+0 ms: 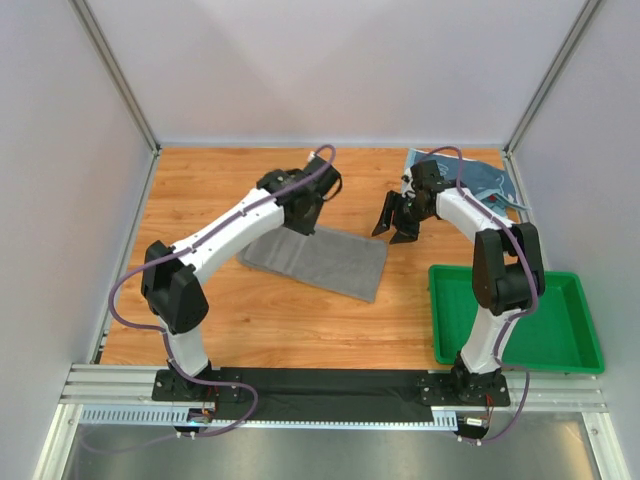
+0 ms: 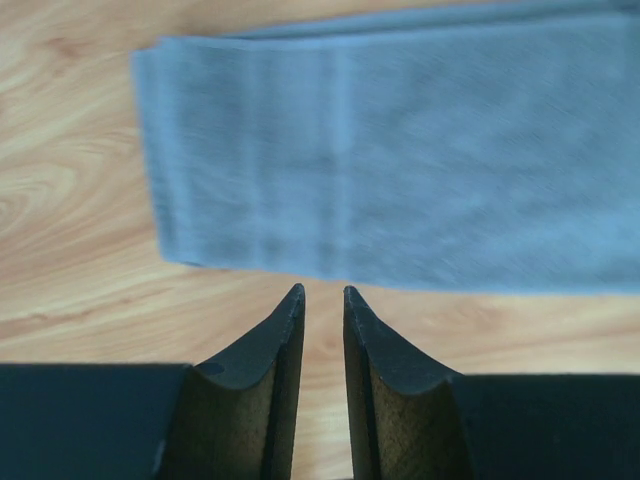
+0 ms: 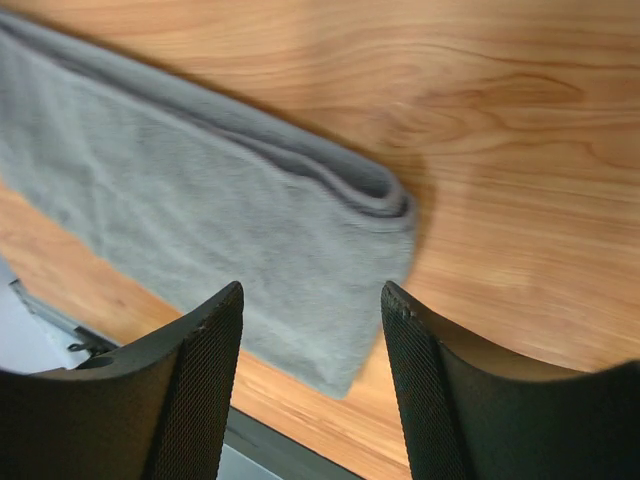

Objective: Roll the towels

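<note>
Grey towel lay flat on the worktop; left jaws barely parted, right jaws wide, both empty.

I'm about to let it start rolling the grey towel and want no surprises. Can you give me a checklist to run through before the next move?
1. The grey towel lies flat and unrolled on the table: ok.
2. The left end effector is empty: ok. Its jaws stand only a narrow gap apart, probably too tight to take an edge.
3. The right end effector is open and empty above the towel's end: ok.
4. Either end effector touching the cloth: no.
5. The blue towel lies apart from the grey one, at the far right corner: ok.
</note>
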`<state>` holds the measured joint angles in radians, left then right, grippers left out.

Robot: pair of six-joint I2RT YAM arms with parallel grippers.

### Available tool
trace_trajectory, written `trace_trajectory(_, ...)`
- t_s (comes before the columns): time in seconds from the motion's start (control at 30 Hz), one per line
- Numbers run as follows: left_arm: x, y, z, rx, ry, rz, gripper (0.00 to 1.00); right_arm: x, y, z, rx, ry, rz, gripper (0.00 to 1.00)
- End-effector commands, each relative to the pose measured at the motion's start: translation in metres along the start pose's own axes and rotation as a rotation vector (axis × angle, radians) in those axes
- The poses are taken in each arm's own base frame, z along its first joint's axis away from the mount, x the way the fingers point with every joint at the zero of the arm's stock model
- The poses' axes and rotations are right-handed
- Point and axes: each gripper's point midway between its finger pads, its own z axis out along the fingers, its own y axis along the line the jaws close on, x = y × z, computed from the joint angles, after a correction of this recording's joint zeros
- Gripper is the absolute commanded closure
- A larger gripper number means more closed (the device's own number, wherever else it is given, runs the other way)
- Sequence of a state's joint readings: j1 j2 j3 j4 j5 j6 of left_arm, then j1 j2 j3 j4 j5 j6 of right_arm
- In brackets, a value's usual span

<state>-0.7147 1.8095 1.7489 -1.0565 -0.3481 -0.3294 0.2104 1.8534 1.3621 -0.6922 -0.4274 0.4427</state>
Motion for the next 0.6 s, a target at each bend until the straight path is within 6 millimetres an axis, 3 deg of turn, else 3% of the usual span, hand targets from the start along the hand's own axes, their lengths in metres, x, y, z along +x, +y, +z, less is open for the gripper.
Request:
trace_trajectory(0.0,0.006,-0.042,-0.021,0.088,-0.06,-0.003,0.71,0.004,-0.023,0.004,0.107,0.014,-0.012,0.41)
trace_trajectory(0.17,0.024,-0.094,-0.023,0.213,-0.036,-0.004,0.71,0.012,-0.037,0.021,0.124,0.039,0.003,0.42)
trace_trajectory(0.47,0.047,-0.122,-0.017,0.251,0.003,0.035,0.73,0.017,-0.056,0.043,0.163,0.061,0.023,0.43)
trace_trajectory(0.57,0.048,-0.131,-0.02,0.271,-0.01,0.034,0.73,0.024,-0.057,0.05,0.142,0.08,0.035,0.51)
